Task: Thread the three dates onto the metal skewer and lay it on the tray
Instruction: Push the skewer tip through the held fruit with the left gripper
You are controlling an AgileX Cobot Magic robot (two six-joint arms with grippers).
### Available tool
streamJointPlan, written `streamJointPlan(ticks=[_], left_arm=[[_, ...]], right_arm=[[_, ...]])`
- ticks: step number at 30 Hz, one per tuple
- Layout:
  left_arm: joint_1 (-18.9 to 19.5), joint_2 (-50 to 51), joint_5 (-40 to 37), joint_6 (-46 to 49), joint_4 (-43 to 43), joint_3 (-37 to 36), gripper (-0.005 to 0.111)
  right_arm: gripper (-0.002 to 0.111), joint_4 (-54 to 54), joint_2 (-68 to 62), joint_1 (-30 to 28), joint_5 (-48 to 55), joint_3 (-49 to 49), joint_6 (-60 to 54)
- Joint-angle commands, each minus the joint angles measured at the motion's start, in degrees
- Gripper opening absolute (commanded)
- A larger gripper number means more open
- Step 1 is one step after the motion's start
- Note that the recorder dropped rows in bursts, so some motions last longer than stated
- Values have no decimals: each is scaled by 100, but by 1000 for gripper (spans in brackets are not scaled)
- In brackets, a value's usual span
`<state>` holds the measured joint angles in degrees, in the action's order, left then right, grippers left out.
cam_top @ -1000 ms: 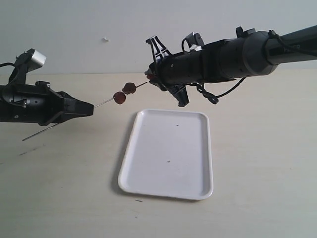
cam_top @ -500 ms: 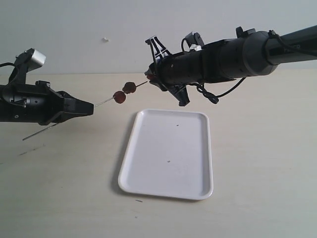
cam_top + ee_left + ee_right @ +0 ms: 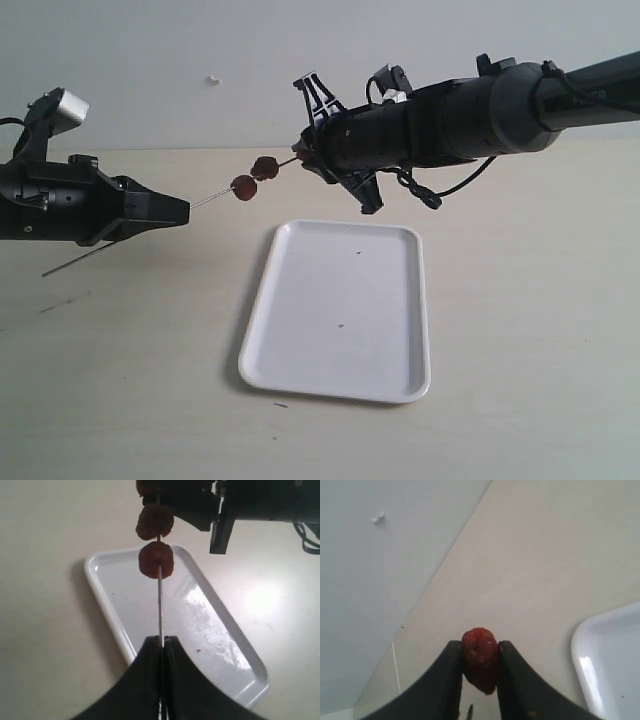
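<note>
Evidently left hand [image 3: 161,640] pinches the thin grey metal skewer [image 3: 159,607] steady, letting right hand [image 3: 479,649] thread its pinched reddish-brown date [image 3: 480,666].

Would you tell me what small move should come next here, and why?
Probably ease the right hand along the metal skewer toward the left hand: two dates already sit on it, while the third date is gripped at its tip.

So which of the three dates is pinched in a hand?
The wrinkled reddish-brown date in the right hand; the other two hang free on the thin metal skewer.
</note>
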<state>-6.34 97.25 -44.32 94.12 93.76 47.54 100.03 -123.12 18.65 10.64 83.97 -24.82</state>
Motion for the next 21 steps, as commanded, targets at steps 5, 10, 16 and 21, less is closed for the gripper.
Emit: streamJointPlan(ticks=[5, 10, 16, 21], left_arm=[[-13, -22, -22, -46, -11, -35, 0], [-13, -9, 6, -46, -11, -35, 0], [-13, 13, 7, -118, -51, -35, 0], [-13, 13, 75, -127, -51, -35, 0]], right_arm=[[24, -8, 1, -11, -14, 38, -68], [24, -8, 1, -11, -14, 38, -68], [24, -8, 1, -11, -14, 38, -68], [24, -8, 1, -11, -14, 38, -55]])
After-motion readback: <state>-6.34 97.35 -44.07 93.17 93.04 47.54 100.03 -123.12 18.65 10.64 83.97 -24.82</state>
